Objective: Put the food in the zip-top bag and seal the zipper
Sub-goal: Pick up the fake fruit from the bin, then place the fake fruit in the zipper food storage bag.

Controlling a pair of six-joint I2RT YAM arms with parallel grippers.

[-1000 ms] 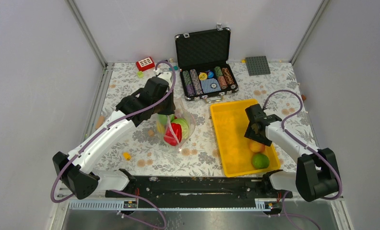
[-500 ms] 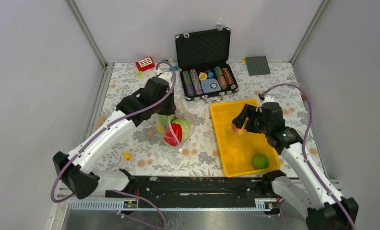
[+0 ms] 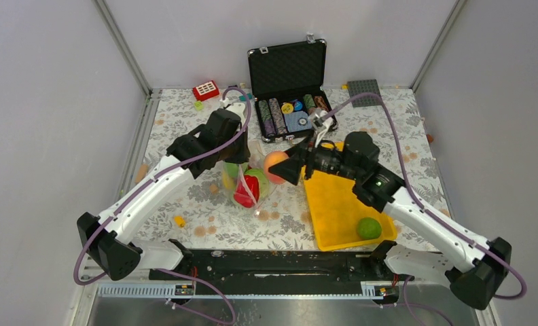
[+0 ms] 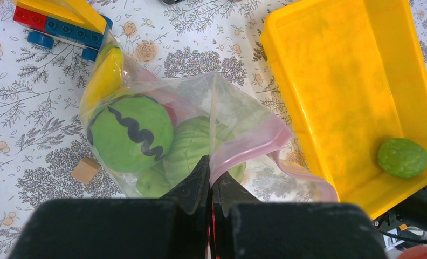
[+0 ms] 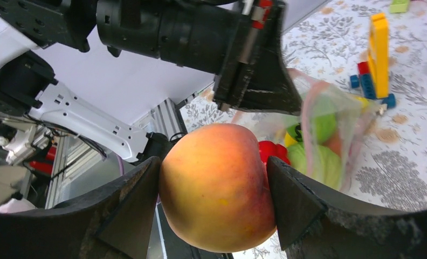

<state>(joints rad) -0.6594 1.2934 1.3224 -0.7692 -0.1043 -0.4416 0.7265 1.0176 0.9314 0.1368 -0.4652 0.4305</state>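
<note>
Starting at the table's near edge, one round green fruit (image 3: 369, 227) lies loose in the near right corner of the yellow tray (image 3: 327, 197). It is the only food outside the bag apart from the piece in hand.

Farther in, left of the table's middle, the zip-top bag (image 4: 238, 108) lies on its side. A striped green ball (image 4: 130, 134), other green pieces, a red one (image 3: 244, 190) and the banana (image 4: 104, 75) are already inside. The left gripper (image 4: 210, 172) is clenched on the bag's upper lip right at the zipper (image 4: 254, 143), holding the mouth up on the tray side. The film is thin, crinkly and limp. It would likely sag shut if let go and skid if pushed, so the pinkish strip, its stiffest part, looks like the sound place to hold.

Just beside that mouth, the right gripper (image 3: 288, 170) grasps the peach (image 5: 214, 183) across its widest part, one finger on each flank. The peach looks hard, smooth and light, so it could squirt from an off-centre pinch or roll once freed. It wants to go well past the lip before release. The zipper will probably need firm pressing along its whole length.

At the far edge the open poker chip case (image 3: 290, 88) plays no part.
</note>
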